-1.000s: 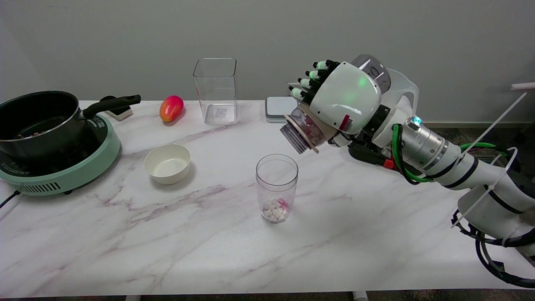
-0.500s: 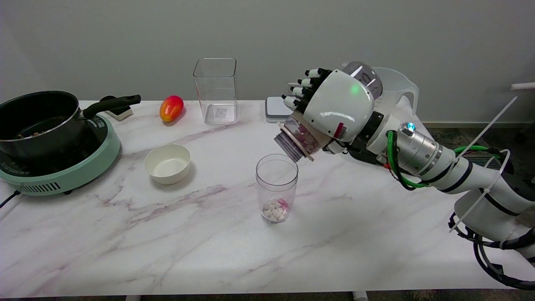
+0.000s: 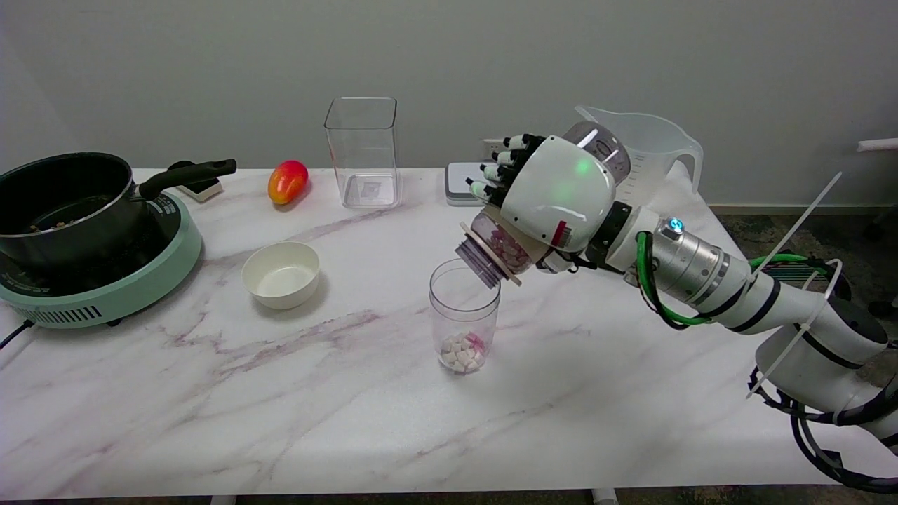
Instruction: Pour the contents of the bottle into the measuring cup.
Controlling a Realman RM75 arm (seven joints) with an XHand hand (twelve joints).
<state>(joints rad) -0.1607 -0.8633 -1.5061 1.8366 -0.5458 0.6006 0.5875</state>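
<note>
Head view: right hand (image 3: 554, 193) has its fingers (image 3: 506, 156) wrapped round a clear ribbed-neck bottle (image 3: 499, 247), tipped mouth-down over the clear cylindrical measuring cup (image 3: 464, 315) on the marbled surface (image 3: 351, 407).

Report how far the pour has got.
Partly done: white and pink pieces already lie in the bottom of the measuring cup. In hand: the right hand holds the bottle tilted, its mouth at the cup's rim. Left: pieces are still inside the bottle, so it needs tipping further.
</note>
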